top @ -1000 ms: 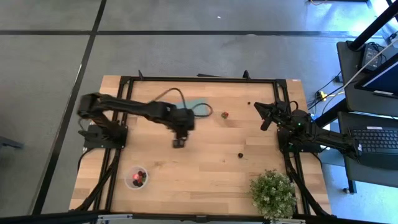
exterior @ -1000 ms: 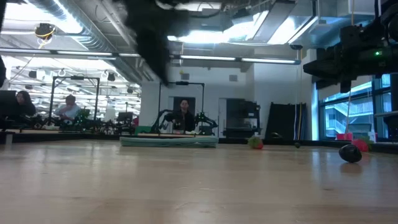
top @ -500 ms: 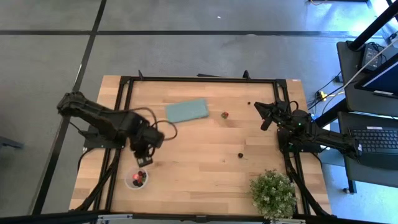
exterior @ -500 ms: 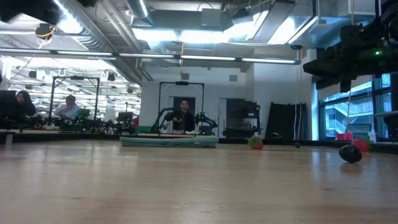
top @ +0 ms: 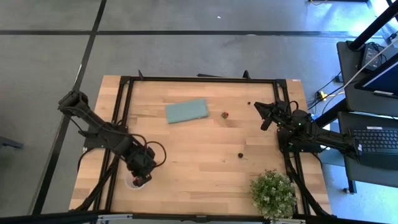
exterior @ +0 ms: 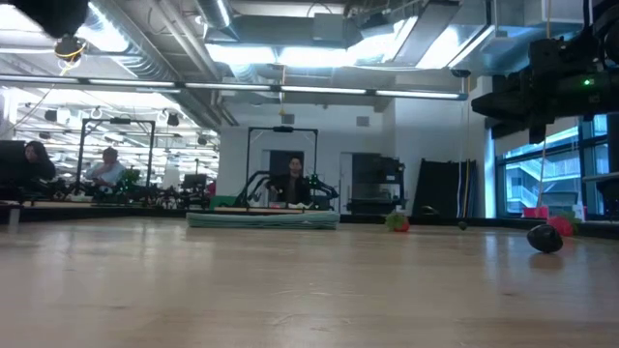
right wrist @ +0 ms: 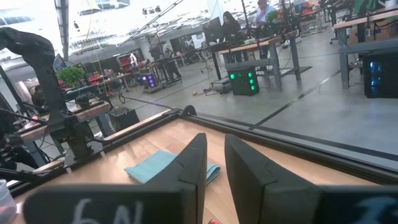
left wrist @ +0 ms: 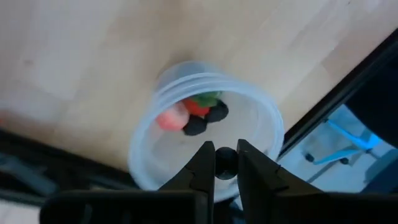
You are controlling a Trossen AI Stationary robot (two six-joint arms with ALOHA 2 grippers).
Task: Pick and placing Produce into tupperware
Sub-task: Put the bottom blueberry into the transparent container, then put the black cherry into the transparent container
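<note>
The tupperware (left wrist: 205,134), a small clear round cup, stands on its base near the table's near left corner (top: 130,182). It holds red and dark pieces of produce (left wrist: 198,115). My left gripper (left wrist: 225,157) hovers over the cup's opening, shut on a dark berry (left wrist: 225,164); in the high view it (top: 142,177) covers most of the cup. Loose produce lies on the table: a red piece (top: 225,115), a tiny dark one (top: 249,104) and a dark one (top: 240,155). My right gripper (right wrist: 214,163) waits at the right edge, its fingers a narrow gap apart with nothing between. My left gripper pinches the dark berry (left wrist: 225,164) between its two fingertips (left wrist: 204,163). The fingers come from above, pointing steeply down. The berry hangs clear of the table, over the inside of the tupperware close to its rim.
A flat teal rectangle (top: 187,111) lies at the far middle of the table. A bushy green potted plant (top: 272,193) stands at the near right corner. A black frame (top: 199,79) runs round the table. Bare wood lies between the cup and the plant.
My left gripper has swung from beside the teal rectangle toward the table's left and near edges. It has turned about and now stands over the tupperware. The right arm has kept still.
</note>
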